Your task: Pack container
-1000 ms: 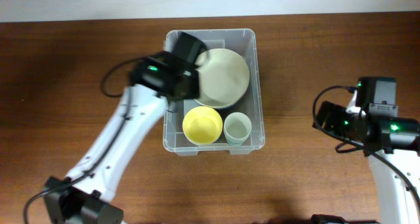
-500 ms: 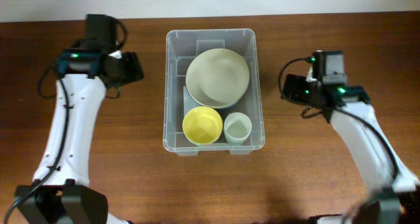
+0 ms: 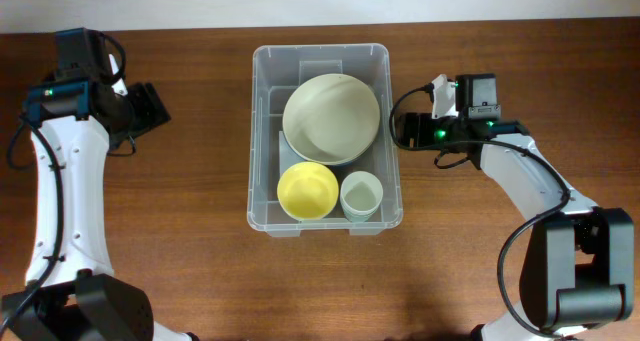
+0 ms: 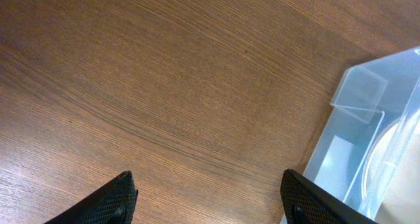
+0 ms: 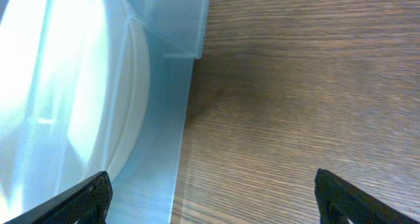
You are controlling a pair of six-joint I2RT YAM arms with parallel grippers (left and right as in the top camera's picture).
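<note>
The clear plastic container [image 3: 262,131] stands at the table's middle. It holds a large cream bowl [image 3: 332,117] on stacked plates at the back, a yellow bowl [image 3: 307,190] at the front left and a pale green cup [image 3: 361,195] at the front right. My left gripper [image 3: 148,109] is open and empty, well left of the container; its wrist view shows the container's corner [image 4: 357,96] beyond the open fingers [image 4: 209,201]. My right gripper [image 3: 403,131] is open and empty, just outside the container's right wall [image 5: 177,119], its fingers [image 5: 213,198] spread over wall and wood.
Bare brown wood [image 3: 200,241] surrounds the container. A pale wall strip [image 3: 320,1] runs along the table's far edge.
My left arm has swung out of the container and far to the left. My right arm has moved in from the right edge up to the container's right wall.
</note>
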